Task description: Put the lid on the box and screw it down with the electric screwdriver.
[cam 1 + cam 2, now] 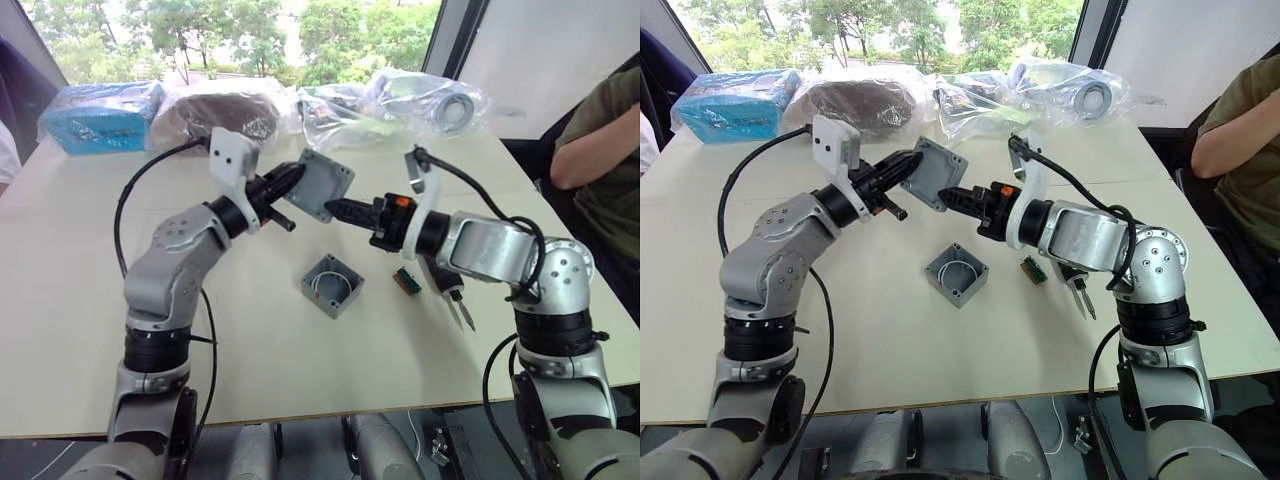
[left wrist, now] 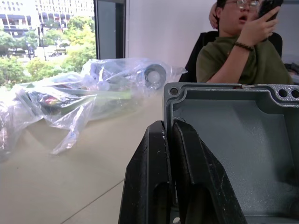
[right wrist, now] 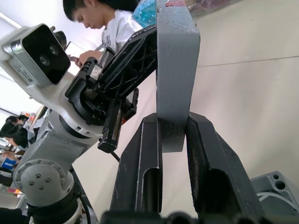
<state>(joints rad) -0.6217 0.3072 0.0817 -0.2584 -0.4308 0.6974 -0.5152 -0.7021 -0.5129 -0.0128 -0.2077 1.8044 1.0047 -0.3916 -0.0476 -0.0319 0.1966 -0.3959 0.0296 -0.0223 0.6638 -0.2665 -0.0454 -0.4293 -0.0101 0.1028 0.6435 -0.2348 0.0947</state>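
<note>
Gripping one lid (image 1: 322,184): left gripper (image 1: 296,178), apparently right gripper (image 1: 334,208).

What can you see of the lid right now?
The lid is a flat square grey plate, seemingly cast metal, with a shallow rim, a hollow inner face and round corner holes. It is held in the air, tilted on edge, above the table and the open box. Both grippers clamp its rim: the left gripper on one edge, the right gripper on the opposite one.
</note>
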